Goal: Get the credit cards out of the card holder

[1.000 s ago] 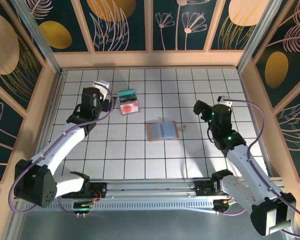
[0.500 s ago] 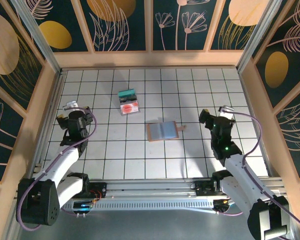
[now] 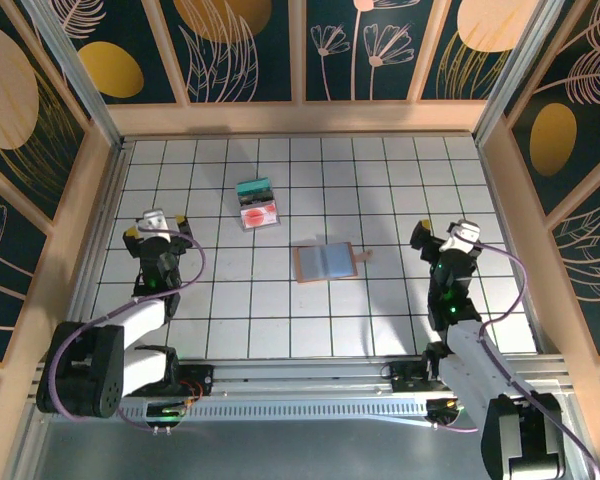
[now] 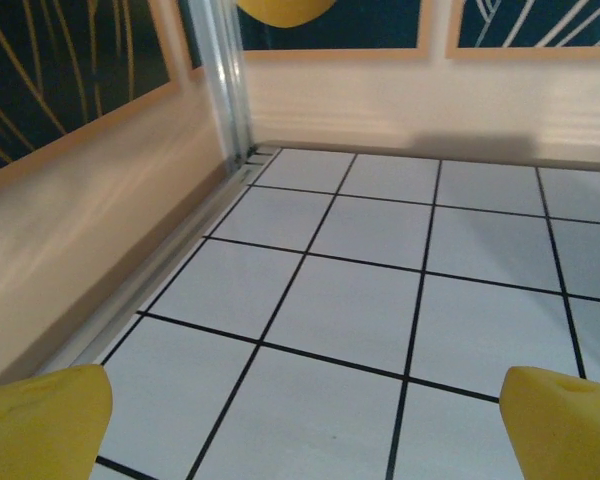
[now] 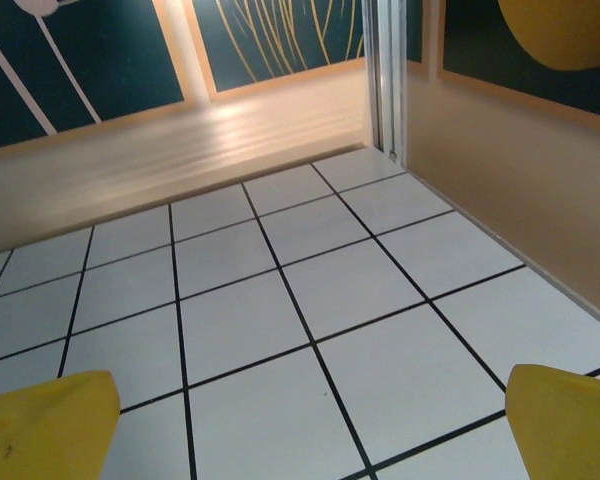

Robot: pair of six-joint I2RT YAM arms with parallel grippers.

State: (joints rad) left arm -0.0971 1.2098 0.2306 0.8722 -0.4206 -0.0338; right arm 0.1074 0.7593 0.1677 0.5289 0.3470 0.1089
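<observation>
The card holder (image 3: 326,262) lies open and flat near the middle of the tiled table, grey-blue inside with a tan border. The credit cards are hidden from me in this view. My left gripper (image 3: 157,229) stands open at the left, well away from the holder. In the left wrist view the left gripper (image 4: 305,430) has its yellow fingertips (image 4: 40,420) wide apart over bare tiles. My right gripper (image 3: 442,240) is open at the right, several tiles from the holder. The right wrist view shows the right gripper (image 5: 305,425) with nothing between its yellow fingertips (image 5: 565,420).
A small clear box (image 3: 257,205) with teal and red contents sits behind and left of the holder. Wooden walls (image 3: 98,200) enclose the table on three sides, with metal corner posts (image 4: 225,90). Both arm bases stand on the rail (image 3: 310,375) at the near edge.
Both arms have drawn back toward the near edge. The left gripper left the clear box's side and moved left and nearer. The right gripper moved right and nearer. Both stayed open.
</observation>
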